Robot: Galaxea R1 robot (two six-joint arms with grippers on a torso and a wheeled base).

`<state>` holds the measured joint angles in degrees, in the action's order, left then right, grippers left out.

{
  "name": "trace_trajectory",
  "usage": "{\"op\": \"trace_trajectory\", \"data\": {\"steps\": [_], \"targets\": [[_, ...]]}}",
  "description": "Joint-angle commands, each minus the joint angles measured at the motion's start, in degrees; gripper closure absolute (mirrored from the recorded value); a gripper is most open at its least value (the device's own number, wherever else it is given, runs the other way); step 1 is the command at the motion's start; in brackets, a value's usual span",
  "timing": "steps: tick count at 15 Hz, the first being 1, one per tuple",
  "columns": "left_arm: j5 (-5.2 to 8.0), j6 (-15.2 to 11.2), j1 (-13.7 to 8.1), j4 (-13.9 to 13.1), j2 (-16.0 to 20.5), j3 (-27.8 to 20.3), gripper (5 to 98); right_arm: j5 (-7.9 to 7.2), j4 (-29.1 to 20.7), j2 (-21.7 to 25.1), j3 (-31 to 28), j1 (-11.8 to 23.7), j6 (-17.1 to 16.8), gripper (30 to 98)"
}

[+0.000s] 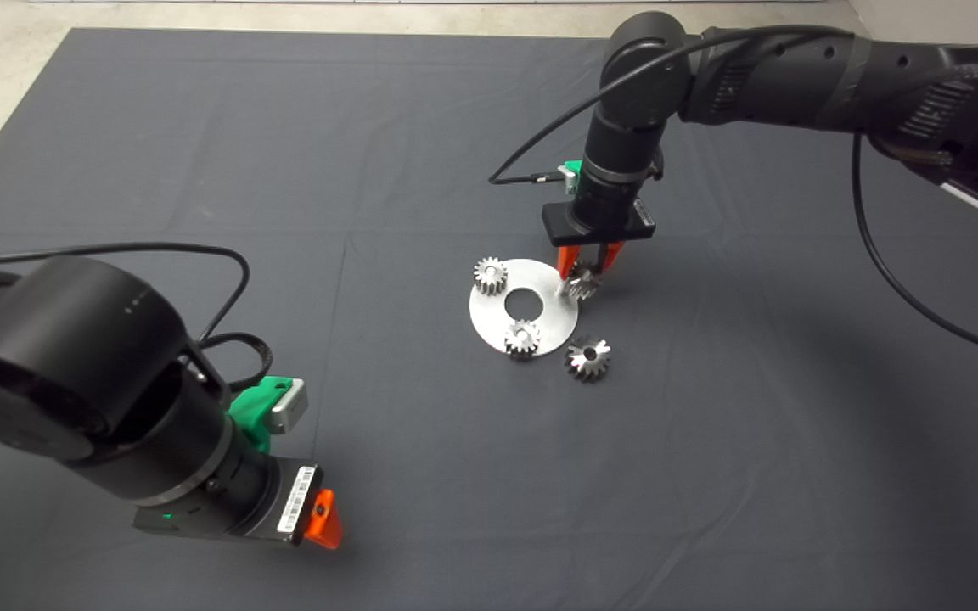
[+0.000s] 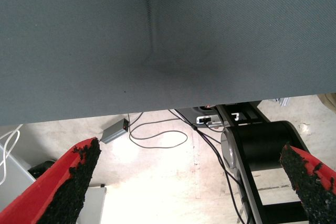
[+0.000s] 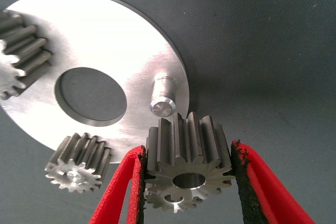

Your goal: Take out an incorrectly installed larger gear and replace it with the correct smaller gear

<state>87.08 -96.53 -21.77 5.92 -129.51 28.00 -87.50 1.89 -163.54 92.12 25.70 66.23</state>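
Note:
My right gripper is shut on the smaller gear, a dark-grey steel gear, at the right rim of the round silver plate. In the right wrist view the smaller gear sits between the red fingers, just beside a bare peg on the plate, not on it. The larger gear, shiny with long flaring teeth, lies flat on the mat just off the plate's near right edge. My left gripper is parked at the lower left, open and holding nothing.
Two small pale gears stand on the plate around its centre hole. The left wrist view shows the mat's edge with floor and cables beyond it.

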Motion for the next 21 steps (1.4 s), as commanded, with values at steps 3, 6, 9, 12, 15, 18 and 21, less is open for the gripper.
{"op": "trace_trajectory", "data": {"steps": [3, 6, 9, 12, 15, 18, 21], "targets": [[0.29, -0.1, -0.6, 0.1, 0.2, -0.8, 15.3, -7.5, -2.2, -1.4, 1.3, 1.2, -1.5, 93.1], [0.26, -0.2, -0.6, 0.1, 0.2, -0.8, 15.3, -7.5, -1.3, -3.2, 3.4, 1.3, -2.5, 93.2], [0.2, -0.2, -0.6, 0.1, 0.1, -0.6, 15.3, -7.5, -1.0, -4.6, 6.3, 1.3, -4.4, 93.3], [0.26, -0.2, -0.6, 0.2, 0.1, -0.6, 15.3, -7.5, 1.3, -5.4, 6.6, 1.4, -4.5, 93.4], [0.28, -0.2, -0.6, 0.1, 0.2, -0.9, 15.3, -7.5, 2.1, -5.4, 7.0, 1.3, -4.6, 93.4], [0.29, -0.2, -0.6, 0.2, 0.2, -0.9, 15.3, -7.5, 2.9, -5.4, 7.0, 1.3, -4.6, 93.4], [0.2, -0.2, -0.6, 0.1, 0.2, -1.0, 15.3, -7.5, 3.2, -5.3, 7.0, 1.3, -4.6, 93.4]]}}
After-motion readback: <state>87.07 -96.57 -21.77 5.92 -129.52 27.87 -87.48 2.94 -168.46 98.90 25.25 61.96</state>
